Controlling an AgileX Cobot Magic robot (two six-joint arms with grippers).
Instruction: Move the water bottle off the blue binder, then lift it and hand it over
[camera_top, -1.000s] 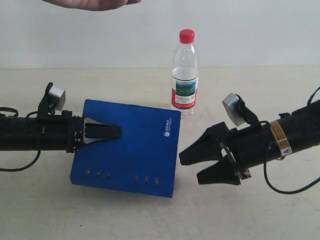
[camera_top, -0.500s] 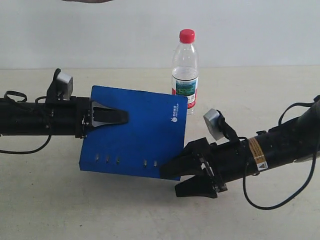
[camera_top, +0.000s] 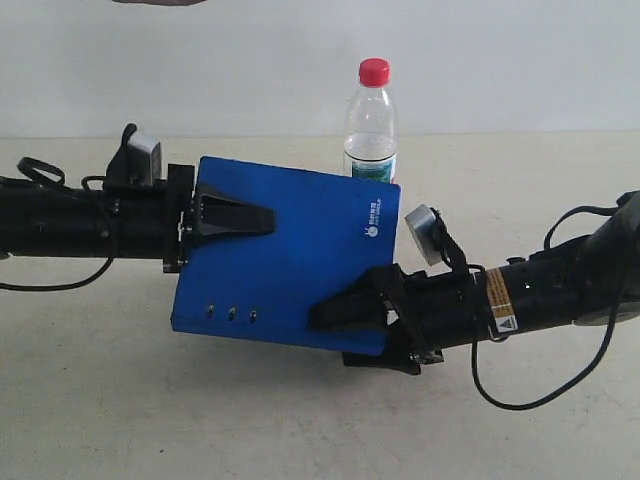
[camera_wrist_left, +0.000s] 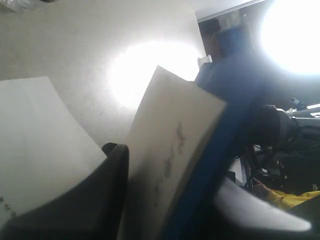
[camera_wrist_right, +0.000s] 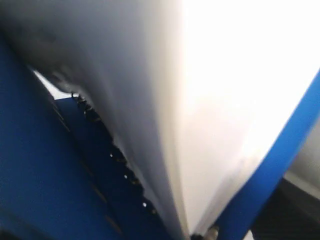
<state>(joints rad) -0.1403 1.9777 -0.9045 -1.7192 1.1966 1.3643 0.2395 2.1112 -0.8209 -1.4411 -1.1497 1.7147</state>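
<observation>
The blue binder (camera_top: 300, 250) hangs tilted above the table, off the surface. My left gripper (camera_top: 262, 222) is shut on its left edge, one black finger lying on the cover; the left wrist view shows white pages (camera_wrist_left: 175, 140) and the blue cover (camera_wrist_left: 227, 125) between the fingers (camera_wrist_left: 100, 195). My right gripper (camera_top: 335, 338) straddles the binder's lower right corner, one finger above and one below, spread wide. Blue cover (camera_wrist_right: 40, 165) and pages (camera_wrist_right: 200, 125) fill the right wrist view. The water bottle (camera_top: 372, 110) stands upright on the table behind the binder, its label half hidden.
A person's hand (camera_top: 160, 2) barely shows at the top edge, left of centre. The beige table (camera_top: 300, 430) runs back to a white wall. Black cables loop beside both arms.
The binder has risen and shifted right in my left gripper. My right gripper moved left from beside the binder until its fingers straddle the lower right corner. The bottle stayed put.
</observation>
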